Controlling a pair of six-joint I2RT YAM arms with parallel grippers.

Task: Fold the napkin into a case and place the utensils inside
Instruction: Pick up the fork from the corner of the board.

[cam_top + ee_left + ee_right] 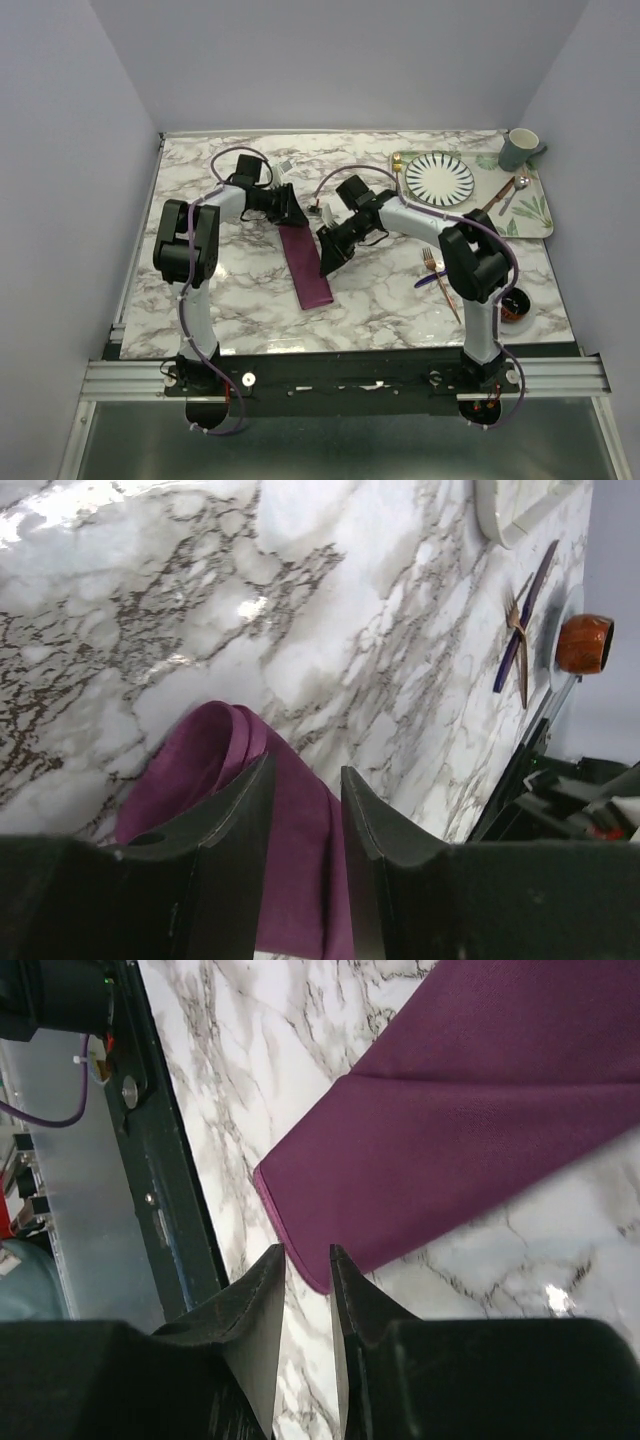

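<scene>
- Nearby, the right end effector point(307, 1255) hovers at the case's point(308, 265) 5 o'clock corner, jaws a slit apart and gripping nothing, probably to lift its opening.
- At the case's 3 o'clock, the fork point(431, 262) and knife point(425, 283) lie crossed on the table point(230, 300), not yet inside.
- At 12 o'clock, the left end effector point(305, 768) hangs over the far fold, jaws slightly apart, likely to pin it.

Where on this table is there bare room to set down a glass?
Bare marble lies near the front edge between the case and the fork, and in the far left corner of the table. The tray side is crowded with plate and mug.
</scene>
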